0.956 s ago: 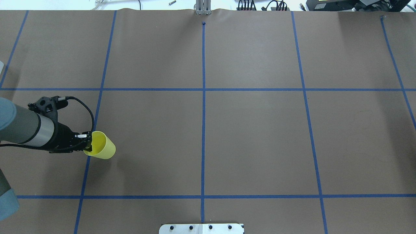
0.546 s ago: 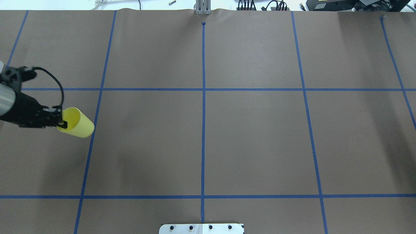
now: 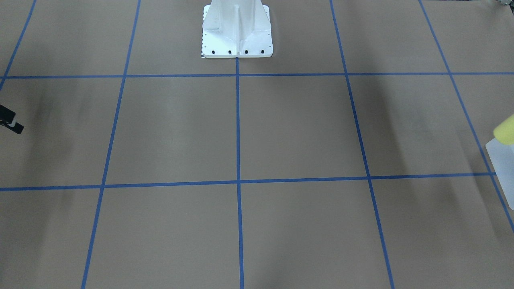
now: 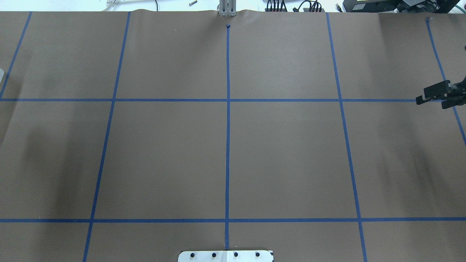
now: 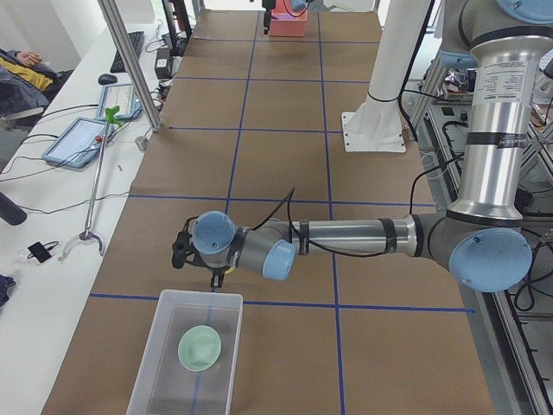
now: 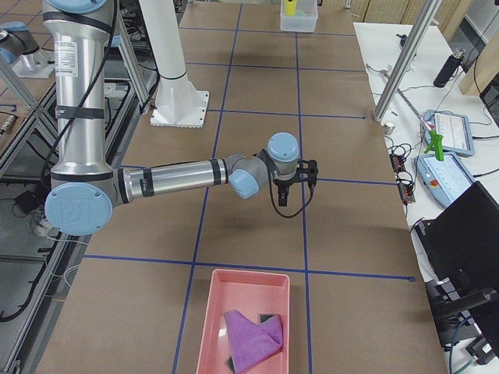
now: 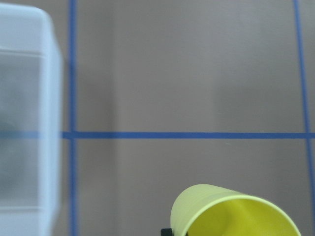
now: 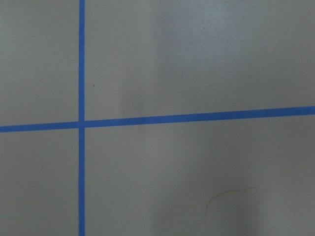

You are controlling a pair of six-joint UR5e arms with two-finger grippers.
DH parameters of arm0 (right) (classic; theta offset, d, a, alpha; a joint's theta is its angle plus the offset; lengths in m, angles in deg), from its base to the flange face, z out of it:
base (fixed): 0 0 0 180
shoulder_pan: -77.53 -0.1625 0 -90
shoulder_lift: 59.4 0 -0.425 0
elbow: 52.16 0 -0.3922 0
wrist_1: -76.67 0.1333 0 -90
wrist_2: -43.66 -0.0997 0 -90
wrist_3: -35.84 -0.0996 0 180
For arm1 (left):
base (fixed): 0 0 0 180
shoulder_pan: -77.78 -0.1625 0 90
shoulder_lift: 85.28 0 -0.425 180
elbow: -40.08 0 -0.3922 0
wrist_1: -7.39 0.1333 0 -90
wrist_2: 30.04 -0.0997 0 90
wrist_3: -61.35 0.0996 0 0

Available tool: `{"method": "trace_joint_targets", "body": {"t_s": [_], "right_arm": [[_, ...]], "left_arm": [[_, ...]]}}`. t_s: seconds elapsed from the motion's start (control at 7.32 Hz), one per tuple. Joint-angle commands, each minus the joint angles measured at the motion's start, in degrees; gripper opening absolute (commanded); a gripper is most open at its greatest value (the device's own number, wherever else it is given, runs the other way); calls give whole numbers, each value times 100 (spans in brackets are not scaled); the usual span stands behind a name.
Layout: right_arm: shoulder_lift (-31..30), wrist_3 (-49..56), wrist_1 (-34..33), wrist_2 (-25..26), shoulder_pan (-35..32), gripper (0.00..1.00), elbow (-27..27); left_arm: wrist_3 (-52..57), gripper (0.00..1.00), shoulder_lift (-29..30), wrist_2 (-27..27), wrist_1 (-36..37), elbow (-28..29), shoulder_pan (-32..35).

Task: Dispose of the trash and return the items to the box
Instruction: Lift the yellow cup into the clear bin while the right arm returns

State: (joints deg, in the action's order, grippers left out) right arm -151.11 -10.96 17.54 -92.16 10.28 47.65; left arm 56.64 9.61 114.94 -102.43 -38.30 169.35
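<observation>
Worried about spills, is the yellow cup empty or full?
Looks empty: the left wrist view looks into the yellow cup, and the inner wall showing is bare yellow. Its bottom is out of frame.

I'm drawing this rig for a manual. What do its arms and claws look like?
Both arms, the left arm and the right arm, are silver tubes with pale blue joint caps and dark grey bands; a label strip marks each upright section. The left claw and right claw are black, each with a black cable looping off the wrist.
</observation>
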Motion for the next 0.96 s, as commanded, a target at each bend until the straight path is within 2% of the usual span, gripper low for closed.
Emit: {"method": "trace_joint_targets", "body": {"t_s": [0.0,0.14,0.27,0.41,0.68,0.82], "right_arm": [[4,-873,612,425,580,100,4],[-5,-875,613,425,607,100,4],[13,-875,613,468,642,100,-40],[30,-866,613,582,703,100,-101],[57,-857,622,697,844,100,-172],[57,-857,622,715,845,100,-172]], "left_arm": [[1267,0,511,-833,354,954,605],[1523,0,582,-952,435,1347,651],[1525,0,887,-1014,366,1986,703],[1517,0,1004,-1285,322,2262,756],[1395,0,1232,-1393,-108,3026,757],[602,0,1268,-1428,-127,3091,757]]}}
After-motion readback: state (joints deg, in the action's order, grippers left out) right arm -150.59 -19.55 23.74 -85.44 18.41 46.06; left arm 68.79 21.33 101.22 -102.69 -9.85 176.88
